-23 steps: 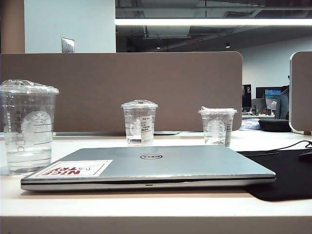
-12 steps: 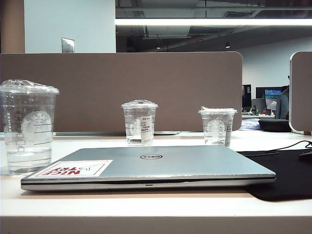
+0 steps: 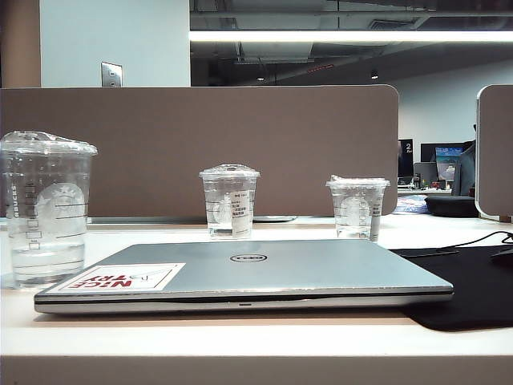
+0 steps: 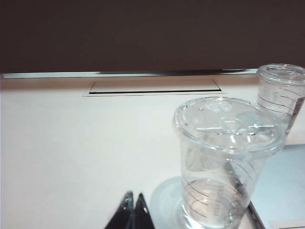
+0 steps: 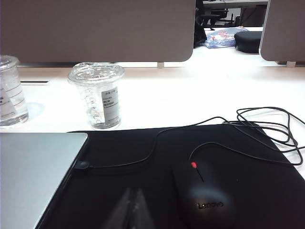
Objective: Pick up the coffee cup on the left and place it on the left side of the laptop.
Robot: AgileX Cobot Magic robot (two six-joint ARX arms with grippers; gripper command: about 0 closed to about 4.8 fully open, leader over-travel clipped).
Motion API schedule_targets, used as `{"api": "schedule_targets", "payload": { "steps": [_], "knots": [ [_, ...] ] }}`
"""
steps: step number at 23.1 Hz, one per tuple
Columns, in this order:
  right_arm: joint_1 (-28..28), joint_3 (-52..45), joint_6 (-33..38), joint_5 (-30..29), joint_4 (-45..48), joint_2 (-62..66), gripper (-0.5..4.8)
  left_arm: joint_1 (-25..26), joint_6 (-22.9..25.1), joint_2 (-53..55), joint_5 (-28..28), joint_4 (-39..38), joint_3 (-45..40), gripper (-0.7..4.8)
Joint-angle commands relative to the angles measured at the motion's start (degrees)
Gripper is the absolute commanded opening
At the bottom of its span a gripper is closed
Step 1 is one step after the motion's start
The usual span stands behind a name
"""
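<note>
While its two dark fingertips lie pressed together with nothing between them, the left gripper (image 4: pixel 133 210) hangs low over the white table (image 4: pixel 71 157); in the left wrist view the coffee cup (image 4: pixel 224 162) stands upright at about two o'clock from those tips, near but apart from them, its domed lid on; the edge of the laptop (image 4: pixel 281 186) lies just beside the cup, and a shorter labelled cup (image 4: pixel 281 95) stands further off at one o'clock. The right gripper (image 5: pixel 129 206) shows only as blurred dark fingers that seem closed and hold nothing, over a black mat (image 5: pixel 143 152); a black mouse (image 5: pixel 202 193) sits at three o'clock from it. In the exterior view the coffee cup (image 3: pixel 46 210) stands at nine o'clock from the closed laptop (image 3: pixel 248 277), on the table; no gripper shows there.
</note>
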Motion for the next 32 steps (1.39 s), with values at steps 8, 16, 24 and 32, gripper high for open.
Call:
{"api": "schedule_targets", "payload": {
  "steps": [8, 16, 24, 32],
  "knots": [
    [-0.7, -0.3, 0.2, 0.0, 1.0, -0.1, -0.04, 0.0, 0.0, 0.0, -1.9, 0.7, 0.2, -0.05],
    [-4.9, -0.2, 0.2, 0.1, 1.0, -0.1, -0.04, 0.0, -2.6, 0.0, -1.8, 0.7, 0.2, -0.05],
    [-4.9, -0.2, 0.2, 0.0, 1.0, -0.1, -0.04, 0.0, -2.5, 0.0, -1.9, 0.7, 0.2, -0.05],
    [-4.9, -0.2, 0.2, 0.1, 1.0, -0.1, -0.04, 0.0, -2.5, 0.0, -1.9, 0.7, 0.2, -0.05]
  ]
}}
